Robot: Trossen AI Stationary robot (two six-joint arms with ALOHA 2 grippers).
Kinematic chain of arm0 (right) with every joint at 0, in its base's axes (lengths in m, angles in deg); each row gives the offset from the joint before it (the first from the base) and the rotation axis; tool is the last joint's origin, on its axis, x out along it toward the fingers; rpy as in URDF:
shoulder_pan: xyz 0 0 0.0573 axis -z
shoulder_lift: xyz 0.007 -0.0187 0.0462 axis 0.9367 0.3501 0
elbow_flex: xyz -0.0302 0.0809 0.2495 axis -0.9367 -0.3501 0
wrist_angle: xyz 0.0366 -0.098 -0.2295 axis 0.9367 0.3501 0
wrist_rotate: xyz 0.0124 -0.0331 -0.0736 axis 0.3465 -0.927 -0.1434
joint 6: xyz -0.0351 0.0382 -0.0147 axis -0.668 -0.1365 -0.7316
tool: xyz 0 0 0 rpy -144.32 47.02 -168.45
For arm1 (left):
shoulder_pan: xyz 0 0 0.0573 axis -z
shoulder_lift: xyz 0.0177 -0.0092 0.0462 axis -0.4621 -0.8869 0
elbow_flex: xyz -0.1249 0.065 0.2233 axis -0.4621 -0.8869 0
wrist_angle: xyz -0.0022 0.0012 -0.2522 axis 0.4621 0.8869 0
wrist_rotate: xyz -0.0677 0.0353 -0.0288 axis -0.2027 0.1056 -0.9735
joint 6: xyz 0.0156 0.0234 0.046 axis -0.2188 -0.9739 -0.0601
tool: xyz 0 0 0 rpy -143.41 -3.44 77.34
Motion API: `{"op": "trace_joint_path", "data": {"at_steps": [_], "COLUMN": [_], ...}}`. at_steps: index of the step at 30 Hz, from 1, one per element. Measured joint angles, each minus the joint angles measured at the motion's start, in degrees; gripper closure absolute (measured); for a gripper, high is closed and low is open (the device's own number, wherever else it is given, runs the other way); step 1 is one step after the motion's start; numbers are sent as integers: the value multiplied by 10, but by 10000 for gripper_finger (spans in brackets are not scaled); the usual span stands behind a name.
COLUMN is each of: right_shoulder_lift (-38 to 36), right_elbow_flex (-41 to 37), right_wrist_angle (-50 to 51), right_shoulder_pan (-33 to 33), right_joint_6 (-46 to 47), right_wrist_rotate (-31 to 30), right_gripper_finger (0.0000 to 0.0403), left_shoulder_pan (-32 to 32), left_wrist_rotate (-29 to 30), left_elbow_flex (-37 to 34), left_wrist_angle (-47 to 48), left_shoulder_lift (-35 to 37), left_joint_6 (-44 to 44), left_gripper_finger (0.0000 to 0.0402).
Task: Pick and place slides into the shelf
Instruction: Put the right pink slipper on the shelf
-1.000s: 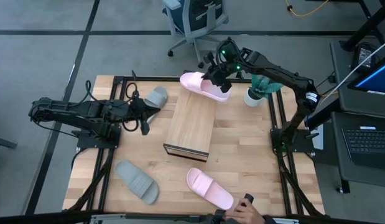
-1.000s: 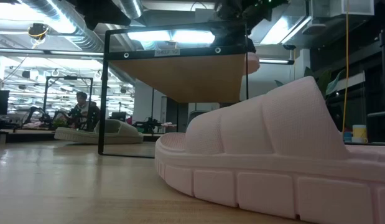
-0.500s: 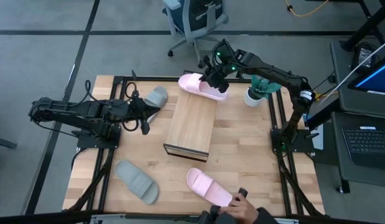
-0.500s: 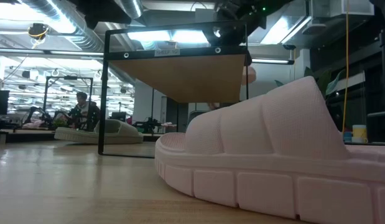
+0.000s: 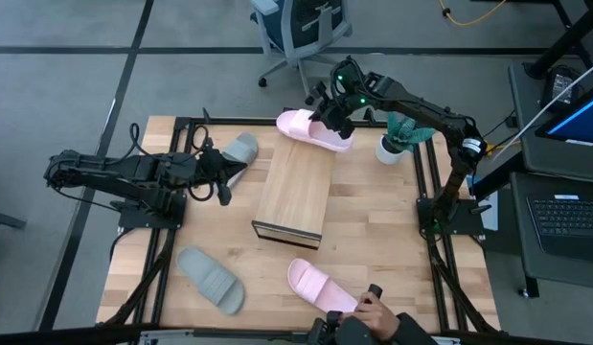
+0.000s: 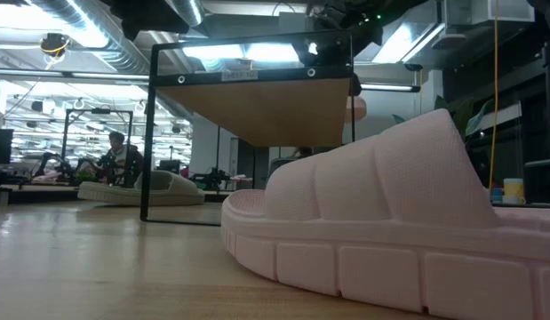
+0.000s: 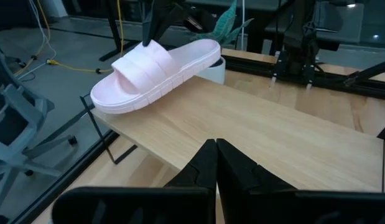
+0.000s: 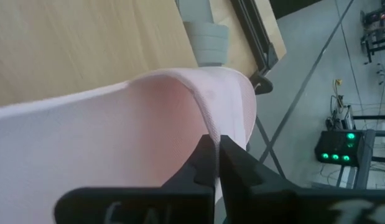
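**Pink slide at the shelf's far end**

Your right end effector (image 5: 332,117) is clamped on a pink slide (image 5: 313,131) lying across the far end of the shelf (image 5: 294,192). Your left end effector (image 5: 222,176) rests closed and empty beside a grey-green slide (image 5: 240,150).

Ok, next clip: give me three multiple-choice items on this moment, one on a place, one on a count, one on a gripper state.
1. Where is the pink slide that the right gripper holds?
A. at the shelf's far end
B. on the floor
C. beside the left gripper

2. How many slides show in the high view?
A. two
B. four
C. six

3. How is the left gripper?
A. shut on a grey slide
B. shut, holding nothing
C. wide open

Key: 1 A, it sits at the far edge of the plank top; 2 B, two pink, two grey-green; 3 B, its wrist view shows the fingers together.
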Motion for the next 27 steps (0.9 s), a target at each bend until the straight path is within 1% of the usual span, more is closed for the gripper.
{"op": "trace_joint_path", "data": {"at_steps": [22,27], "right_shoulder_lift": [0,0], "right_elbow_flex": [0,0], "right_wrist_angle": [-14,-17], "right_shoulder_pan": [1,1], "right_joint_6": [-14,-24], "right_wrist_rotate": [6,6], "right_gripper_finger": [391,396], "left_shoulder_pan": [0,0], "left_wrist_rotate": [0,0], "left_elbow_flex": [0,0], "left_wrist_angle": [0,0], "left_shoulder_lift": [0,0], "left_joint_6": [15,15], "left_gripper_finger": [401,401]}}
